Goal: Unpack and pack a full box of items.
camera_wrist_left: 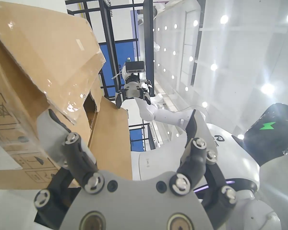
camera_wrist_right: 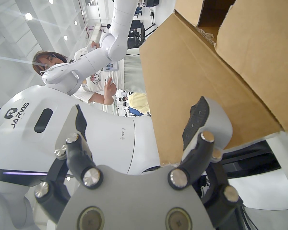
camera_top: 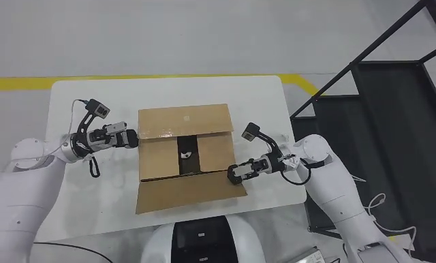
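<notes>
- The brown cardboard box point(camera_top: 151, 121) stands in the middle of the white table point(camera_top: 88, 99), and I have an arm on either side of it.
- Its near outer flap lies folded outward, but the far outer flap point(camera_top: 184, 120) still leans in over the mouth, so I judge the opening step as partly done.
- The two inner side flaps point(camera_top: 214, 150) partly cover the mouth. Between them is a narrow gap with something dark point(camera_top: 185, 154) inside, too hidden for me to name.
- My left gripper point(camera_top: 131, 138) sits at the box's left wall near the top edge. Its jaws are spread wide with nothing in them. One finger point(camera_wrist_left: 50, 130) is just beside the cardboard, and I cannot tell if it touches.
- My right gripper point(camera_top: 234, 173) is at the box's near right corner, by the end of the near flap. Its jaws are also released and empty, and the flap's corner pokes in between them without being pinched.
- No item lies out on the table, so in my judgement unpacking has not really begun.
- What is left: fold back the far flap, part the inner flaps, lift out every item, then put everything back and close up.
</notes>
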Robot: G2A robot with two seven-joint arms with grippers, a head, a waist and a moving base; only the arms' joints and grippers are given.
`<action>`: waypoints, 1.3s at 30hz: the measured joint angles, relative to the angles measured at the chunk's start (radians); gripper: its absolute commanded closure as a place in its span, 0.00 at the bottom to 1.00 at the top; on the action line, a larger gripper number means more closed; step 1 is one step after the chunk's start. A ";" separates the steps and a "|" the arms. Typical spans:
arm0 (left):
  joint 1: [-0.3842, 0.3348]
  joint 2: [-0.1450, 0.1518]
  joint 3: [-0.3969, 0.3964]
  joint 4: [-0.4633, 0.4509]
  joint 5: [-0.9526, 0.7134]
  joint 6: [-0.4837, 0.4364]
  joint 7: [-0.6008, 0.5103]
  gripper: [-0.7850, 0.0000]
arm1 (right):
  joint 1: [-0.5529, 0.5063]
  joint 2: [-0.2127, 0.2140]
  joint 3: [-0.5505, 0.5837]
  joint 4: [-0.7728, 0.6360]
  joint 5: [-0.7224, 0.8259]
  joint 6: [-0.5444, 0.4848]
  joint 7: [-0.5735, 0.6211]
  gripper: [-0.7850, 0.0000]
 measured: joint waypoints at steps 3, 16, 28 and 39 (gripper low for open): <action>-0.025 -0.010 0.026 0.040 -0.011 0.010 -0.017 0.00 | 0.002 0.005 -0.002 -0.003 -0.002 0.004 0.000 0.00; -0.115 -0.061 0.077 0.130 -0.206 0.057 -0.091 0.00 | -0.016 0.020 -0.013 -0.011 -0.006 0.014 -0.012 0.00; -0.226 -0.139 0.109 0.242 -0.360 0.012 -0.046 0.00 | -0.026 0.030 -0.044 -0.030 -0.017 0.019 -0.011 0.00; -0.336 -0.199 0.149 0.438 -0.289 -0.085 0.051 0.00 | -0.040 0.039 -0.062 -0.077 -0.038 -0.001 -0.025 0.00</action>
